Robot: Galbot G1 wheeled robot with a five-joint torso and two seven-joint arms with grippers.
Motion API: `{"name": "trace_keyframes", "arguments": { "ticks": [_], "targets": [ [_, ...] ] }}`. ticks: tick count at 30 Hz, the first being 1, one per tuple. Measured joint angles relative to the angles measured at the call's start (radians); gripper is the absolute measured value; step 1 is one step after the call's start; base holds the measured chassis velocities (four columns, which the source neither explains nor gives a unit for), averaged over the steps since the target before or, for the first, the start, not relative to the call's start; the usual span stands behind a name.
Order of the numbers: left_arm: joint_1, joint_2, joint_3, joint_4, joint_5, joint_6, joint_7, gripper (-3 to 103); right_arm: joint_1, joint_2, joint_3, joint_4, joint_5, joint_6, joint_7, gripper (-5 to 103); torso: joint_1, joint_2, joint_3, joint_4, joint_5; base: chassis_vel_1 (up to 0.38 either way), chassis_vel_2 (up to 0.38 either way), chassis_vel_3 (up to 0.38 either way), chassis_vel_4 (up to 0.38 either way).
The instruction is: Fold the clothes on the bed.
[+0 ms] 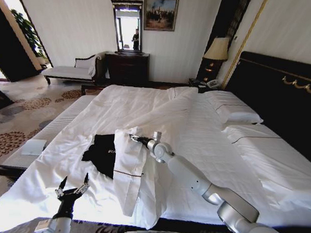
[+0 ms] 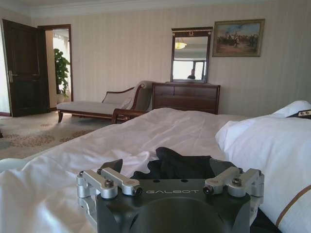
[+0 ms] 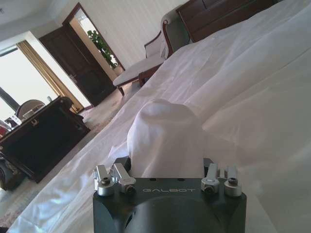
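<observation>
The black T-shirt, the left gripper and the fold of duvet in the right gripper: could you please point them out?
black T-shirt [image 1: 100,153], head view, bare cloth.
left gripper [image 1: 74,189], head view, between fingertips.
fold of duvet [image 3: 163,138], right wrist view, bunched middle.

Head view: high, looking forward and down along the bed [image 1: 206,133] toward the far wall, both arms entering from the near edge. Left wrist view: low, just behind the left hand [image 2: 170,187], close over the duvet [image 2: 146,136], facing the far wall. Right wrist view: behind the right hand [image 3: 167,179], very near raised duvet cloth, angled toward the door [image 3: 77,63]. All three share the chaise [image 1: 70,70] and the duvet.
</observation>
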Motion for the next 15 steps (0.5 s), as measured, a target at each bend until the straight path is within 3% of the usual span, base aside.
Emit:
{"name": "trace_keyframes", "arguments": {
  "ticks": [2, 5, 7, 10, 11, 15],
  "targets": [
    [0.000, 0.000, 0.000, 0.000, 0.000, -0.001, 0.000, 100, -0.004, -0.001, 0.011, 0.002, 0.004, 0.013, -0.010, 67, 0.000, 0.000, 0.000, 0.0001, 0.0001, 0.000, 0.000, 0.000, 0.000],
    [0.000, -0.001, 0.002, -0.002, 0.001, -0.001, -0.001, 100, -0.017, -0.009, 0.028, 0.017, 0.016, 0.025, -0.018, 51, 0.000, 0.000, 0.000, 0.0001, 0.0001, 0.000, 0.000, 0.000, 0.000],
    [0.000, -0.001, 0.003, -0.002, 0.001, -0.001, -0.001, 100, -0.019, -0.012, 0.029, 0.020, 0.017, 0.027, -0.020, 51, 0.000, 0.000, 0.000, 0.0001, 0.0001, 0.000, 0.000, 0.000, 0.000],
    [-0.002, -0.001, 0.011, -0.004, 0.005, -0.001, -0.002, 100, -0.039, -0.039, 0.044, 0.046, 0.020, 0.049, -0.043, 34, 0.000, 0.000, 0.000, 0.0001, 0.0002, 0.000, 0.000, 0.000, 0.000],
    [-0.002, -0.001, 0.011, -0.004, 0.005, -0.001, -0.002, 100, -0.039, -0.039, 0.044, 0.046, 0.020, 0.049, -0.043, 34, 0.000, 0.000, 0.000, 0.0001, 0.0002, 0.000, 0.000, 0.000, 0.000],
    [-0.003, -0.001, 0.020, -0.009, 0.007, -0.001, -0.003, 100, -0.101, -0.081, 0.122, 0.138, 0.038, 0.094, -0.052, 18, 0.000, 0.000, 0.000, 0.0004, 0.0002, 0.000, 0.000, 0.000, 0.000]
  ]
}}
